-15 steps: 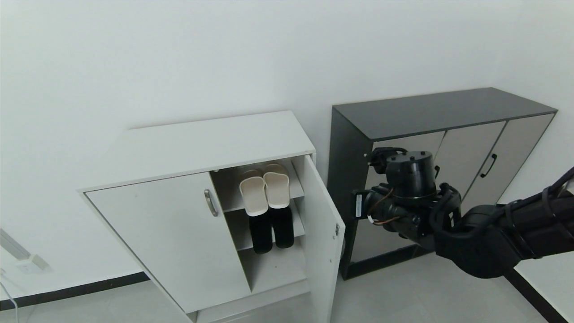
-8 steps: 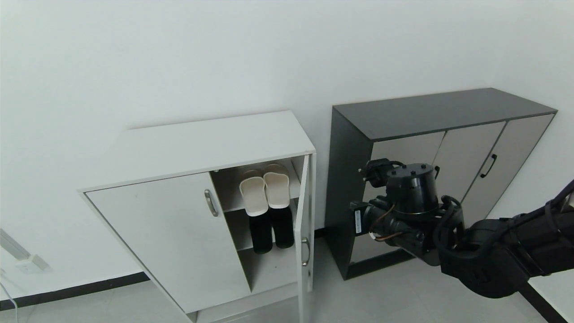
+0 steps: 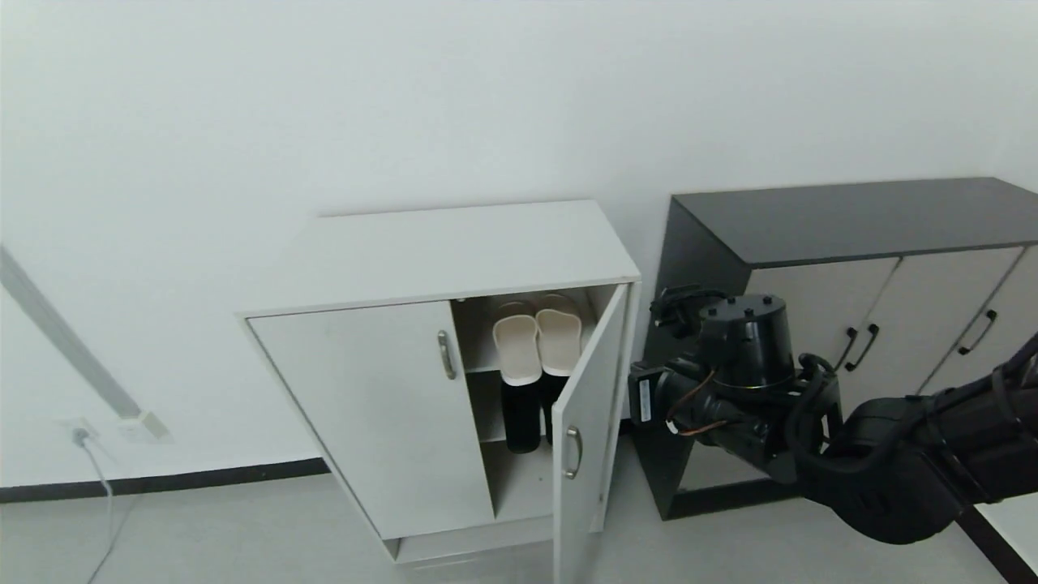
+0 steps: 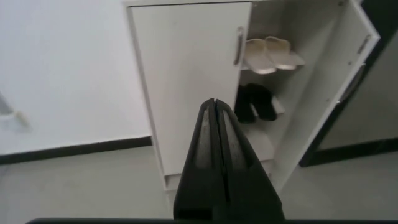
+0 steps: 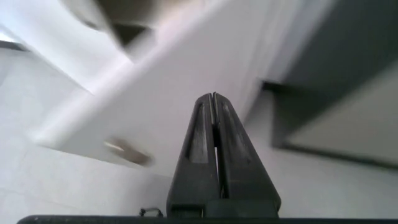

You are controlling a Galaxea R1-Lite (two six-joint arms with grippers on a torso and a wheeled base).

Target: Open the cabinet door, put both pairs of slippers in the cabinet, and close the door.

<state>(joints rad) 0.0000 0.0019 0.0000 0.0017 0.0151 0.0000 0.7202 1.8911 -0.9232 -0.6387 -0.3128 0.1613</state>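
The white cabinet (image 3: 454,251) stands against the wall with its left door (image 3: 381,414) closed and its right door (image 3: 592,422) partly open. A cream pair of slippers (image 3: 537,345) lies on the upper shelf, and a black pair (image 3: 523,414) on the shelf below. My right arm (image 3: 738,373) is just right of the open door. My right gripper (image 5: 214,102) is shut and empty, close to the door's outer face (image 5: 186,74) near its handle (image 5: 127,151). My left gripper (image 4: 214,106) is shut and empty, well back from the cabinet, facing the cream slippers (image 4: 273,55) and black slippers (image 4: 255,102).
A dark cabinet (image 3: 851,219) with closed doors stands right of the white one, a narrow gap between them. On the left wall are a cable duct (image 3: 65,345) and a socket with a hanging cord (image 3: 81,438). Open grey floor (image 3: 203,535) lies in front.
The head camera has turned, shifting the whole picture to the right. The right door has swung from wide open to partly open, with my right arm following behind it.
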